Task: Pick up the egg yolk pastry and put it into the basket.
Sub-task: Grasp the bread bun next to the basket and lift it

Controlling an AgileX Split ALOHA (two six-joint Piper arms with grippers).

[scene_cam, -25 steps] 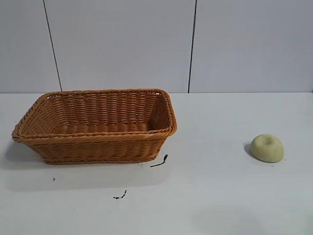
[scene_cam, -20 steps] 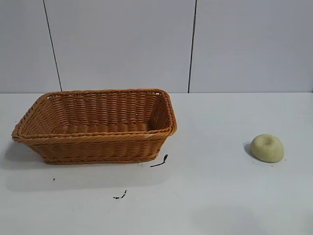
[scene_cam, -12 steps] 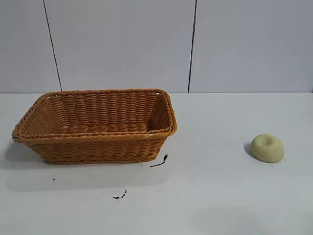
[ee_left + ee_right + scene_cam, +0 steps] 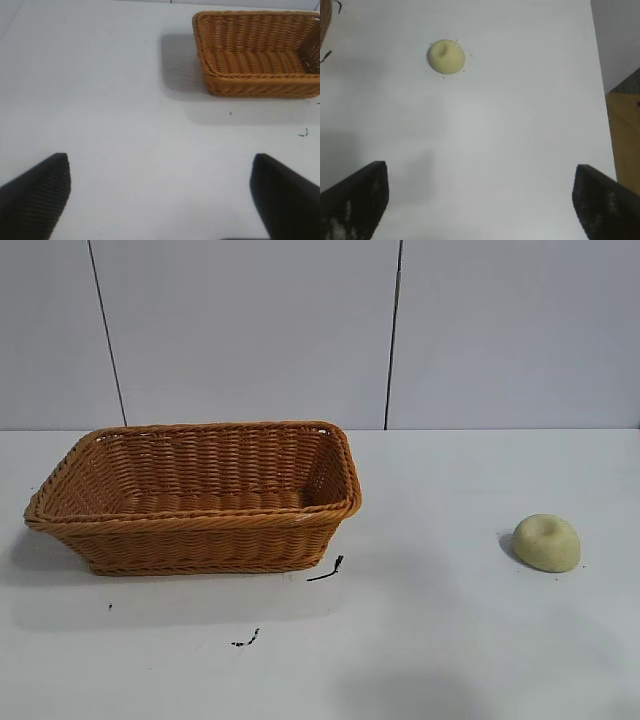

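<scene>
The egg yolk pastry (image 4: 547, 542) is a small pale yellow-green dome with a dimple, resting on the white table at the right. It also shows in the right wrist view (image 4: 446, 56), well ahead of my right gripper (image 4: 480, 200), which is open and empty above bare table. The orange-brown wicker basket (image 4: 200, 523) stands at the left, empty. It also shows in the left wrist view (image 4: 250, 80), far from my left gripper (image 4: 160, 195), which is open and empty. Neither gripper shows in the exterior view.
Two small black scraps lie on the table in front of the basket, one near its right corner (image 4: 327, 571) and one nearer the front (image 4: 246, 640). The table's right edge and a brown surface beyond it (image 4: 624, 135) show in the right wrist view.
The basket and pastry have not moved. A faint shadow on the table's front edge has shifted left.
</scene>
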